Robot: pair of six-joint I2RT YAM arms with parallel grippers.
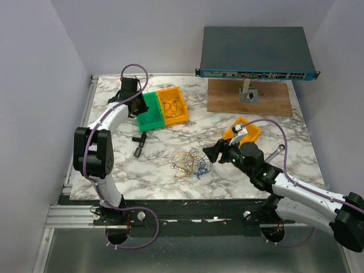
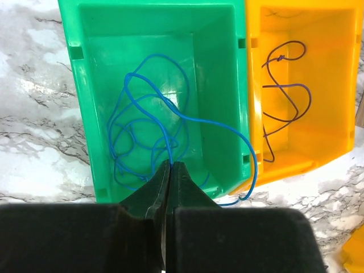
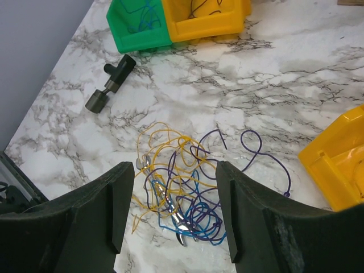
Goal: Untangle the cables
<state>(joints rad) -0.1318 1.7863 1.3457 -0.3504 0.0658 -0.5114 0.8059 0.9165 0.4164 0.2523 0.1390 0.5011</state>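
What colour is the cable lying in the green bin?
Blue. The cable shows best in the left wrist view.

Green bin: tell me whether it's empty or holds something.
Not empty: a blue cable lies coiled inside the green bin, one loop hanging over its wall.

The left arm point(image 1: 94, 151) stands folded at the elbow, its white forearm reaching far forward on the left side, the wrist turned down. The left gripper point(image 2: 170, 166) points down at a slant, its jaws pressed together and pinching a strand of blue cable point(image 2: 170, 153) at the tips. The right arm point(image 1: 301, 196) lies low, stretched from the right side inward and forward. The right gripper point(image 3: 174, 170) tilts downward, its two dark fingers point(image 3: 114, 199) standing well apart
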